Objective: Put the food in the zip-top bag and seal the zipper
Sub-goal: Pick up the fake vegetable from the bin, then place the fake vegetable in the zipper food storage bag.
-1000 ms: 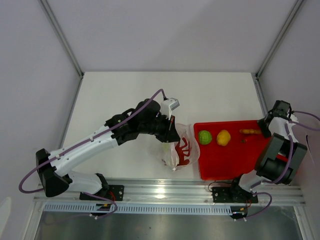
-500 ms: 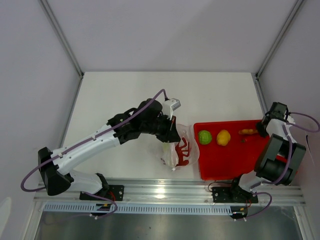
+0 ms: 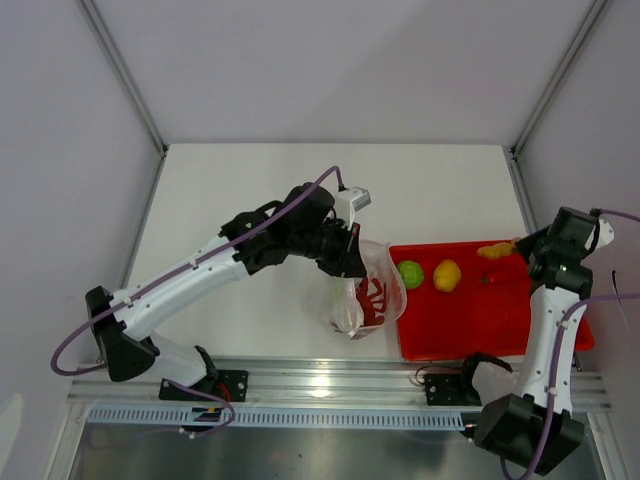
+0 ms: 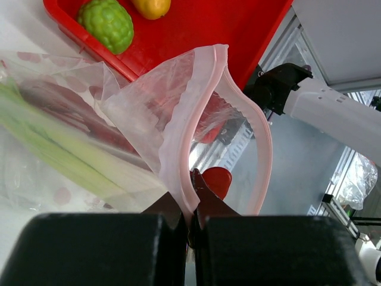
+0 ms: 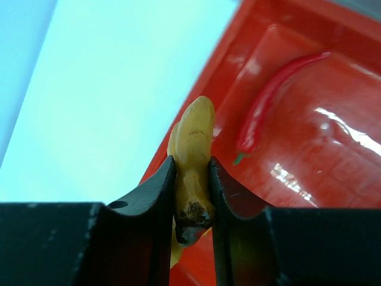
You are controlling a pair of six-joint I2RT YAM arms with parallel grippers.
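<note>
Right gripper [image 5: 191,179] is clamping narrowly on a yellow-orange piece [image 5: 193,143], holding it over the far rim of the red tray [image 5: 333,173], where a red chili [image 5: 268,98] is lying. Left gripper [image 4: 191,217], jaws pressed together, is pinching the zipper [image 4: 199,107] of the zip-top bag [image 3: 362,300], whose mouth is gaping beside the tray; a pale-green stalk [image 4: 53,149] is lying inside. A green fruit [image 3: 410,274] and a yellow fruit [image 3: 447,275] are resting on the tray.

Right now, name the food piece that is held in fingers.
The yellow-orange banana-like piece, pinched in the right arm's fingers; the green fruit, yellow fruit and red chili lie loose on the red tray.
</note>
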